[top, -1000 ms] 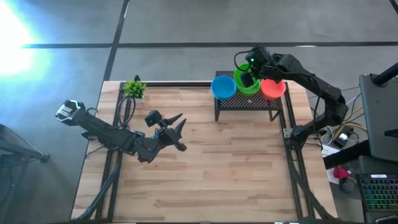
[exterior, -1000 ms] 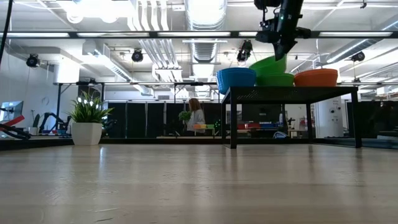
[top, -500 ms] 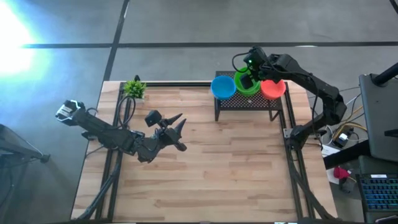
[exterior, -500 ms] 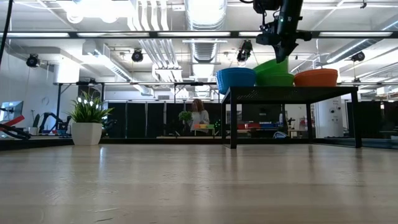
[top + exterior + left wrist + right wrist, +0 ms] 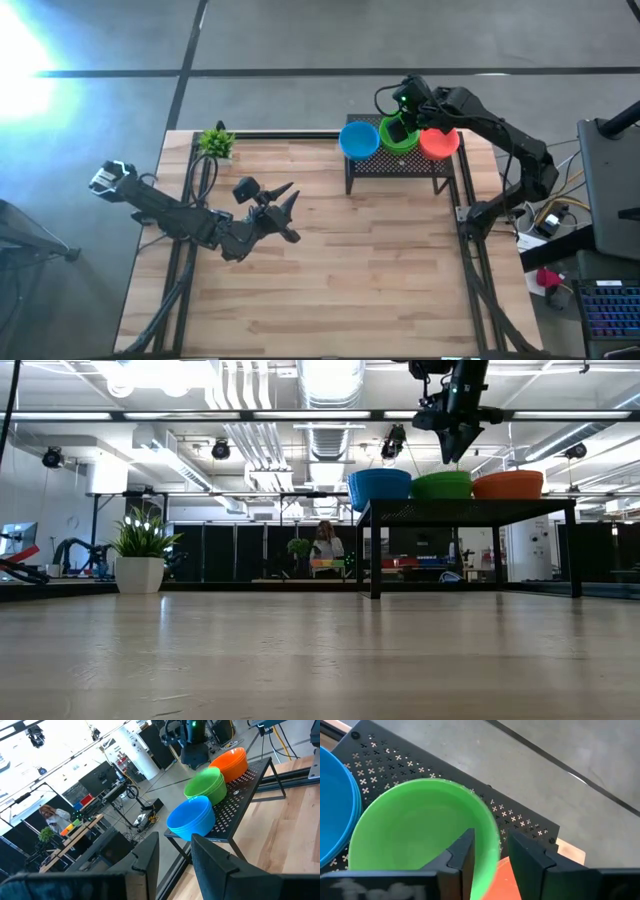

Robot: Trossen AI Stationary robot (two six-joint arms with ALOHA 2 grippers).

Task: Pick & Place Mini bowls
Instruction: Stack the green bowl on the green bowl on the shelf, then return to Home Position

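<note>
A pale wooden tabletop (image 5: 330,260) sits on a grey concrete floor, with a big workshop hall showing beyond it in the low view. At the table's far left corner stands a small leafy green plant in a white pot (image 5: 216,142), well apart from either claw. The left gripper (image 5: 288,212) hangs over the left middle of the wood, its two dark fingers (image 5: 150,860) spread with nothing between them; the bowls lie well off, ahead of it.

Further right, at the far edge, stands a low black perforated metal stand (image 5: 400,166). On it, in a row, sit the stacked round glossy plastic mini bowls: the blue stack (image 5: 359,140), just left of the right gripper (image 5: 400,124); the green stack (image 5: 442,485), directly under that claw; and the orange-red stack (image 5: 439,143), just to its right. Neighbouring stacks touch or nearly touch.

The right gripper hovers just above the green stack. In its wrist view its fingers (image 5: 465,851) stand apart on either side of the green rim (image 5: 487,840), not pressed against it, so the claw is released.
</note>
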